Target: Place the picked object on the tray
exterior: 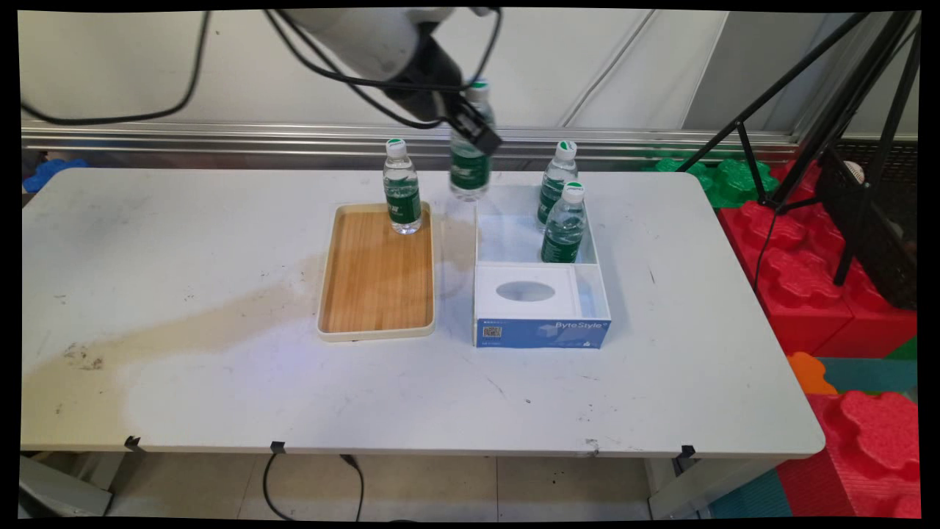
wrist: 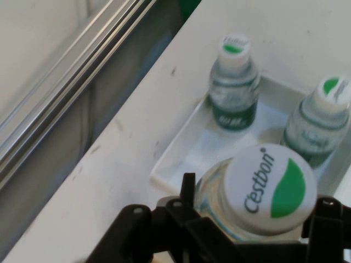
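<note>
- Your gripper (exterior: 474, 132) pinched a water bottle (exterior: 468, 165), lifted above the worktop (exterior: 220, 367) between tray (exterior: 378, 327) and box (exterior: 540, 334).
- One bottle (exterior: 402, 187) stood on the tray; two bottles (exterior: 564, 224) stood in the box.

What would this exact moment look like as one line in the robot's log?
gripper: shut on held bottle, lifted | tray: one bottle | box: two bottles

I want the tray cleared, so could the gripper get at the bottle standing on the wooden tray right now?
Probably not as things stand: the gripper is shut on another bottle, held above the table. The path itself looks free, since the bottle on the tray stands alone at the wooden tray's far end.
</note>
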Motion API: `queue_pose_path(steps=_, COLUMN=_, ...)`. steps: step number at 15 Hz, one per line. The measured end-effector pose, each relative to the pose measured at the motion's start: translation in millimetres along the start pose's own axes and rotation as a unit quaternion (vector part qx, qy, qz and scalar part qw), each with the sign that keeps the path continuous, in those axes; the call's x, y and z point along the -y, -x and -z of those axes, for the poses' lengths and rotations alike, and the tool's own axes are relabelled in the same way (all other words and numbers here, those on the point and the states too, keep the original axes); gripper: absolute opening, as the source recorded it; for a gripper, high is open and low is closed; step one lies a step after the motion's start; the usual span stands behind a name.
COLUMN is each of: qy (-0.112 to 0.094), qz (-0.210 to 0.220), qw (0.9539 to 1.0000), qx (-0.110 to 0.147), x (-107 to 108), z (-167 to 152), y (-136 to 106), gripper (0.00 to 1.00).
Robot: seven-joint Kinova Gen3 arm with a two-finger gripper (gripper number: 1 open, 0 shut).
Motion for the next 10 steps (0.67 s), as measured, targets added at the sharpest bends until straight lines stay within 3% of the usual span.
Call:
queue_pose_path(steps=5, qy=-0.003, qz=0.003, qw=0.9995, qx=0.033, x=25.9, z=38.2, y=46.0, gripper=0.0)
queue_pose_path(steps=10, qy=-0.012, qz=0.011, qw=0.9985, qx=0.052, x=51.6, z=53.6, y=78.0, gripper=0.0)
